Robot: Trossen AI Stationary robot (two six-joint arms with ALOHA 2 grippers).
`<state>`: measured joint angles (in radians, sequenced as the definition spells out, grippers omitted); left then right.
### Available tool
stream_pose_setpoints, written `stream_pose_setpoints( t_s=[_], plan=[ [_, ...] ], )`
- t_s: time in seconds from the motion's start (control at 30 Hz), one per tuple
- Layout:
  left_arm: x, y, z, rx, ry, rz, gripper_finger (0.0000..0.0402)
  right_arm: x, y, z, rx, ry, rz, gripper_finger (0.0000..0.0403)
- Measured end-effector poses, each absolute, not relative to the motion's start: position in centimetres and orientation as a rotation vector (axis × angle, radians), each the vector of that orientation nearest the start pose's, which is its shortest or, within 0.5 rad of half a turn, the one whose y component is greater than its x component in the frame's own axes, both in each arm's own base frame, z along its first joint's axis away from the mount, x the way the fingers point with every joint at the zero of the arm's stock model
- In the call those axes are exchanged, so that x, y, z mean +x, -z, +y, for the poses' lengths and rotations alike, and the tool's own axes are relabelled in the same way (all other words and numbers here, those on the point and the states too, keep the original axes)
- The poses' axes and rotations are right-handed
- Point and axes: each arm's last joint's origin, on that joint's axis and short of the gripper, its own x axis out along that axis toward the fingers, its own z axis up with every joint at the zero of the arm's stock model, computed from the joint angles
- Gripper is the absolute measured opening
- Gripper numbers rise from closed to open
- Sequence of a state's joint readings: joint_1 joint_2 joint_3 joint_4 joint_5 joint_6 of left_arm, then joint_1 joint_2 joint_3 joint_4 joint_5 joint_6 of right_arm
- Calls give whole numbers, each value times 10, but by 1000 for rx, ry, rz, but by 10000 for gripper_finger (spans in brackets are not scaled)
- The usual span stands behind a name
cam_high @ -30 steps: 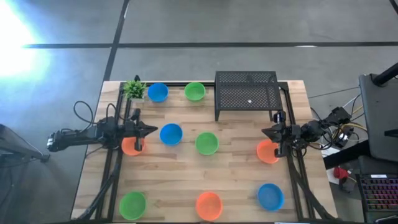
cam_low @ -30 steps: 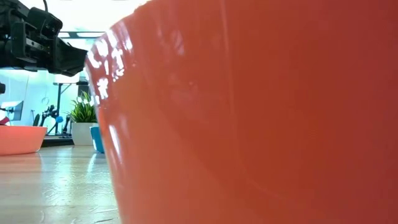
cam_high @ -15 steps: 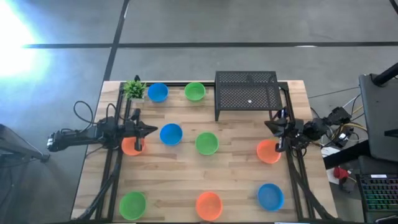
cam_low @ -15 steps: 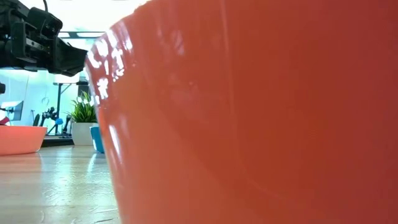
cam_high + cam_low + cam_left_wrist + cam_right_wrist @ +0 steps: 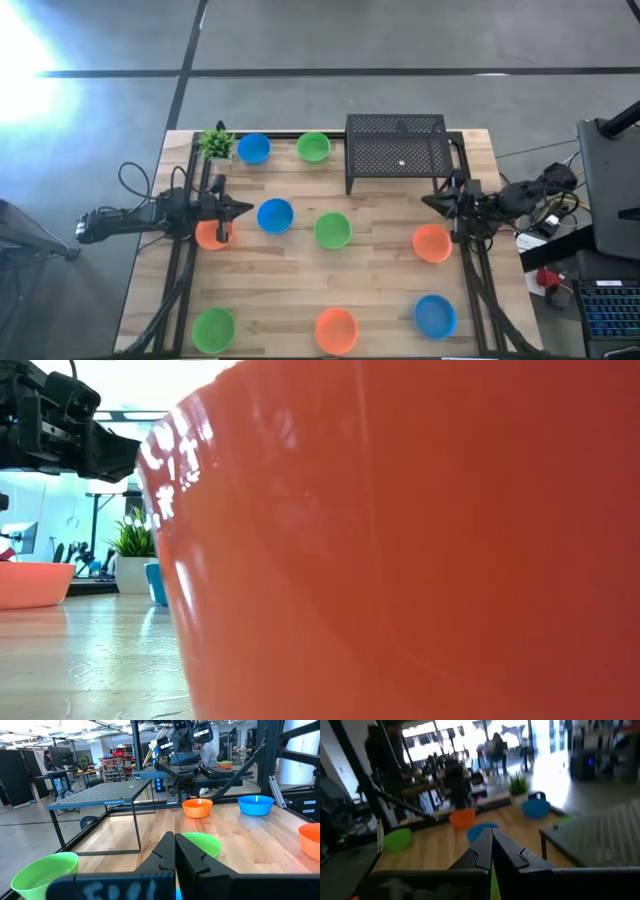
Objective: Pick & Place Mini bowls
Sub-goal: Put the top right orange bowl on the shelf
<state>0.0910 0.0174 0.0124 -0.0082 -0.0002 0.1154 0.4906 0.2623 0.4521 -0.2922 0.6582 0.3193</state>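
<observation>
The high view shows nine mini bowls resting on their bases on the wooden table: blue [image 5: 253, 149], green [image 5: 313, 147], blue [image 5: 275, 215], green [image 5: 332, 230], orange [image 5: 212, 234], orange [image 5: 432, 243], green [image 5: 214, 327], orange [image 5: 336, 330] and blue [image 5: 435, 315]. My left gripper [image 5: 245, 209] is shut and hovers between the left orange bowl and the middle blue one; its closed fingers [image 5: 175, 842] point across the table. My right gripper [image 5: 428, 203] is shut too, just beyond the far side of the right orange bowl, and holds nothing.
A black mesh rack [image 5: 397, 150] stands at the far edge, right of centre. A small potted plant [image 5: 215, 143] sits in the far left corner. The near orange bowl [image 5: 400, 560] fills most of the low view. People and workshop benches show beyond the table.
The right gripper has moved from above the right orange bowl toward the table's far edge, and its arm has drawn back a little toward the right edge. Its fingers have stayed shut. The bowls have not moved.
</observation>
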Motion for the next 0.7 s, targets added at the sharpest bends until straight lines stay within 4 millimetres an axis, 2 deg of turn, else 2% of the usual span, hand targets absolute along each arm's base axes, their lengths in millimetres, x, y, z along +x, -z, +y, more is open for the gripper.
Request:
stream_pose_setpoints(
  t_s=[0.43,0.7],
  plan=[
    [98,-166,9,115,-90,18,0,112,-281,41,418,396,566,8],
    [98,-166,9,115,-90,18,0,128,-275,55,517,426,841,8]
  ],
)
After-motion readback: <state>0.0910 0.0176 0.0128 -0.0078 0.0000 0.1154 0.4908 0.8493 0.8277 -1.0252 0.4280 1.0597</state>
